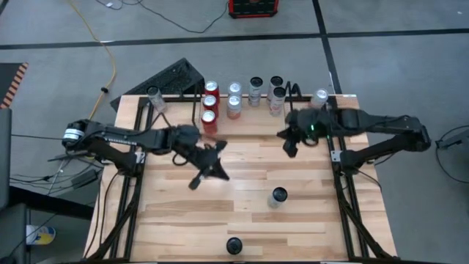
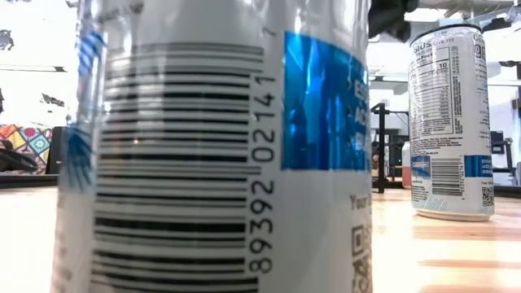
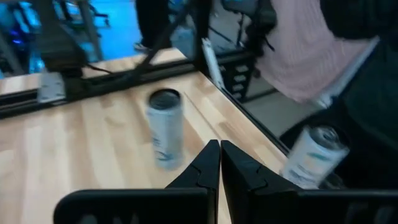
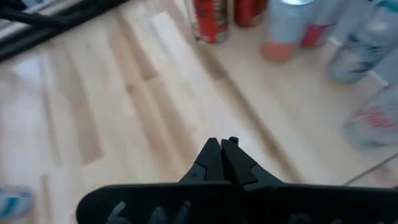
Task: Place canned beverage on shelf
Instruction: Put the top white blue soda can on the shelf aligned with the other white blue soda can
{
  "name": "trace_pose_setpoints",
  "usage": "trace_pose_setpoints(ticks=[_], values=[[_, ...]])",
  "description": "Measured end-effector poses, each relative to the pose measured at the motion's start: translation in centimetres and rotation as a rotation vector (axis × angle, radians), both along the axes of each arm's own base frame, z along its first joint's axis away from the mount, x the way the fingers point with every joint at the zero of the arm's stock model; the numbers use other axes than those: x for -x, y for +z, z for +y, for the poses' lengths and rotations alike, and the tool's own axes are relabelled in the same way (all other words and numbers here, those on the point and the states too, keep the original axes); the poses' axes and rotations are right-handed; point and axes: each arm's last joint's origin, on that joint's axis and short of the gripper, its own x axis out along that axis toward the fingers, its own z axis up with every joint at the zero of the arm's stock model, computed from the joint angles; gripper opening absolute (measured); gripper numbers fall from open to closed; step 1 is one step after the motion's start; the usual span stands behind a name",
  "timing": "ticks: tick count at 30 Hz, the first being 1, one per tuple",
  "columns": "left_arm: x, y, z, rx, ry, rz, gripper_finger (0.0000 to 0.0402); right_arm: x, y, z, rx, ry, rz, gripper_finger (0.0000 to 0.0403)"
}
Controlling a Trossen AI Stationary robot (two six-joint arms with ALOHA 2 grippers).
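Observation:
A silver can [image 1: 278, 196] stands upright on its base on the wooden table, right of the middle; it also shows in the left wrist view [image 3: 165, 127] and the low view [image 2: 452, 122]. A second can [image 1: 234, 246] stands at the near edge, filling the low view [image 2: 212, 146]. The black rod shelf [image 1: 293, 89] at the far edge holds red cans [image 1: 210, 103] and silver cans [image 1: 255, 89]. My left gripper [image 1: 212, 167] is shut and empty over the table's middle, left of the standing can. My right gripper [image 1: 289, 143] is shut and empty just near of the shelf's right end.
Single cans stand at the far left corner [image 1: 154, 95] and the far right corner [image 1: 320, 95]. Black rails [image 1: 344, 183] run along both table sides. Something pink shows past the table's near edge. Bare wood lies between the grippers.

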Motion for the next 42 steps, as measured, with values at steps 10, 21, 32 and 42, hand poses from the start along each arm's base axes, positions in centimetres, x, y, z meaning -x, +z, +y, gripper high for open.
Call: trace_pose_setpoints(ticks=[10,21,32,42], values=[[0.8,-0.7,-5.2,-0.093,-0.078,0.041,0.0,-0.2,0.3,11.2,-0.198,0.005,-0.209,0.0],[1.7,-1.1,-8.7,-0.198,-0.04,0.04,0.0,-1.8,-1.1,21.2,-0.317,0.225,-0.388,0.0],[1.8,-1.0,-9.0,-0.179,-0.022,0.051,0.0,0.0,-3.0,19.1,-0.224,0.055,-0.17,0.0],[1.7,-0.8,-9.0,-0.178,0.008,0.021,0.0,0.8,-4.4,17.2,-0.235,-0.059,0.042,0.0117]])
